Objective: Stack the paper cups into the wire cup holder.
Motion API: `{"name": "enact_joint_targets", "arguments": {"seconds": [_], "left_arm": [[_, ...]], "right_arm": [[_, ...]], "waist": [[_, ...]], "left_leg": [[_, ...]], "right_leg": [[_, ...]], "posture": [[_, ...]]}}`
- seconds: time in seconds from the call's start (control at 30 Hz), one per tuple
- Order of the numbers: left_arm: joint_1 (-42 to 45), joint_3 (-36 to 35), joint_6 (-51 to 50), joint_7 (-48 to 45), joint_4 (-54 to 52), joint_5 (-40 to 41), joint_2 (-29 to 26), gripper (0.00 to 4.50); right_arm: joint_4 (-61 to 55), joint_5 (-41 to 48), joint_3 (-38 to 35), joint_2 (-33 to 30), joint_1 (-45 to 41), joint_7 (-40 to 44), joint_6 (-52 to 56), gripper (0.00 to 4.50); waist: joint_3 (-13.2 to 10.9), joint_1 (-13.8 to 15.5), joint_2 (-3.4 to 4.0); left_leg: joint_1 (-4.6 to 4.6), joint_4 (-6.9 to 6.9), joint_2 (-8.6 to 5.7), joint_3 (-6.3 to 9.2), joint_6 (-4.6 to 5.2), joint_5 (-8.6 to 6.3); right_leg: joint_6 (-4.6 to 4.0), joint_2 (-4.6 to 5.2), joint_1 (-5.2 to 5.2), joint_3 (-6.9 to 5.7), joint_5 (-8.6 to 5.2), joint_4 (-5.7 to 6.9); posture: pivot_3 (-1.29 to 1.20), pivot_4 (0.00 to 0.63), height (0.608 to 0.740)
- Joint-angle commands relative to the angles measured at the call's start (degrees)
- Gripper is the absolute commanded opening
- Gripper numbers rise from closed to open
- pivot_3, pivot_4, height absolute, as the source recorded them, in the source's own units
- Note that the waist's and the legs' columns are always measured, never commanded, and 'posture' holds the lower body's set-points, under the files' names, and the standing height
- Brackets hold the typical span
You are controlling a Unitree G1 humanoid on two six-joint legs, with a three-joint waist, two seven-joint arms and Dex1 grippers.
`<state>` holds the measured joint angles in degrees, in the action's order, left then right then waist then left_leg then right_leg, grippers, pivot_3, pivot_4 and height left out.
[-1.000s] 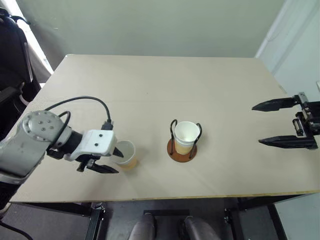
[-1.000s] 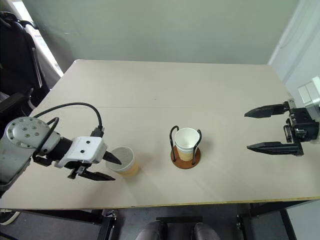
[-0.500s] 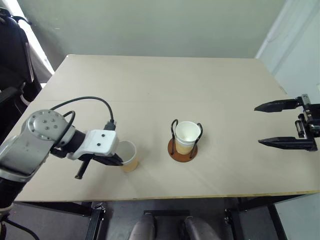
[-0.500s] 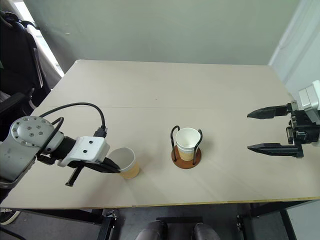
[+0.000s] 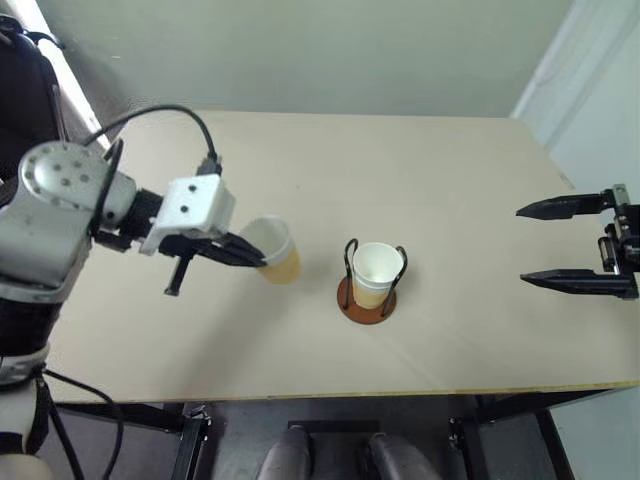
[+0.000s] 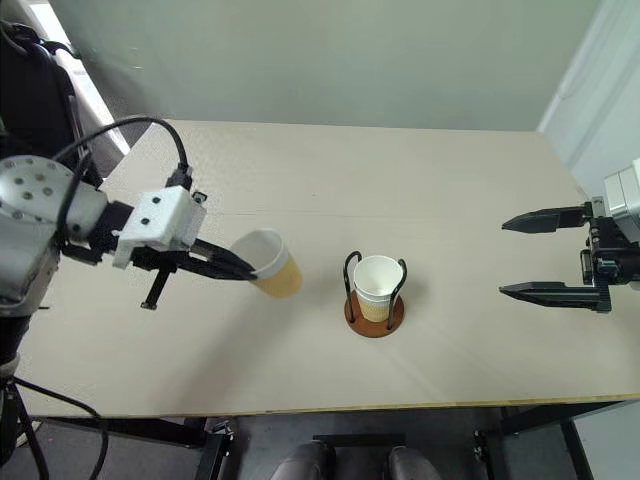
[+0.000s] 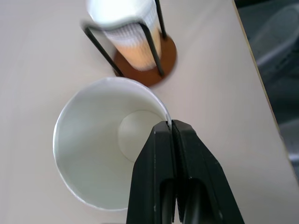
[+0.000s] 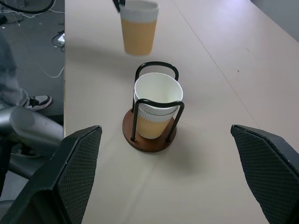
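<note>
Left gripper (image 6: 250, 270) pinching the rim of a paper cup (image 6: 268, 262), fingers (image 7: 175, 158) pressed together on the cup wall, holding it tilted above the table (image 5: 330, 170), clear of the surface. Wire cup holder (image 5: 366, 298) standing near the table's front edge, to the right of the held cup, already carrying nested paper cups (image 5: 374, 273) between its two black loops. Right gripper (image 5: 570, 243) hovering at the table's right side, jaws spread wide, gripping nothing, well apart from the holder.
</note>
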<state>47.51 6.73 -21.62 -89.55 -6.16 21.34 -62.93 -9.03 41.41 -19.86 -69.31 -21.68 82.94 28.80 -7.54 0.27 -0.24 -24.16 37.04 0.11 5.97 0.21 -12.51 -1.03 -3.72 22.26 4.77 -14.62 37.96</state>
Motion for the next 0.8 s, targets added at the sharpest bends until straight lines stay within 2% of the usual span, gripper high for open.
{"name": "enact_joint_targets", "arguments": {"seconds": [0.03, 0.13, 0.3, 0.8], "left_arm": [[10.88, -2.83, -1.89, -1.47, 3.66, 4.70, 3.82, 0.05], [15.70, -3.07, -4.77, -2.63, 5.21, 9.67, 7.66, 0.05], [19.73, 4.25, 0.40, -2.95, 7.96, 13.23, 11.88, 0.05], [27.40, 25.18, 22.23, -2.95, 23.28, 11.50, 18.30, 0.05]], "right_arm": [[-0.60, -0.25, -2.59, -0.99, -1.02, -0.53, -0.89, 4.50], [-1.21, 0.59, -3.27, -1.20, -1.20, -0.77, -0.04, 4.50], [-9.49, 4.81, -11.82, -1.40, 5.25, -0.83, 5.68, 4.50], [-21.36, 7.75, -26.46, 0.46, 15.40, -6.55, 14.59, 4.50]], "waist": [[-0.01, 0.33, -0.02], [0.00, 0.38, 0.00], [0.01, 0.65, 0.12], [-0.01, 0.69, 0.14]], "left_leg": [[-0.01, 0.04, 0.00, 0.03, 0.00, 0.00], [-0.12, 0.13, -0.07, 0.07, 0.08, -0.01], [-0.12, 0.16, -0.23, 0.01, 0.22, -0.08], [-0.33, 1.07, -0.28, 0.00, 0.67, -0.40]], "right_leg": [[0.02, 0.00, -0.02, -0.01, 0.01, 0.01], [0.18, 0.04, -0.01, 0.02, 0.10, -0.08], [0.48, 0.17, -0.09, 0.08, -0.05, -0.10], [0.89, 0.21, -0.32, 0.11, -0.11, -0.08]], "posture": [[0.00, 0.150, 0.740], [0.00, 0.150, 0.740], [0.00, 0.150, 0.740], [0.00, 0.150, 0.740]]}}
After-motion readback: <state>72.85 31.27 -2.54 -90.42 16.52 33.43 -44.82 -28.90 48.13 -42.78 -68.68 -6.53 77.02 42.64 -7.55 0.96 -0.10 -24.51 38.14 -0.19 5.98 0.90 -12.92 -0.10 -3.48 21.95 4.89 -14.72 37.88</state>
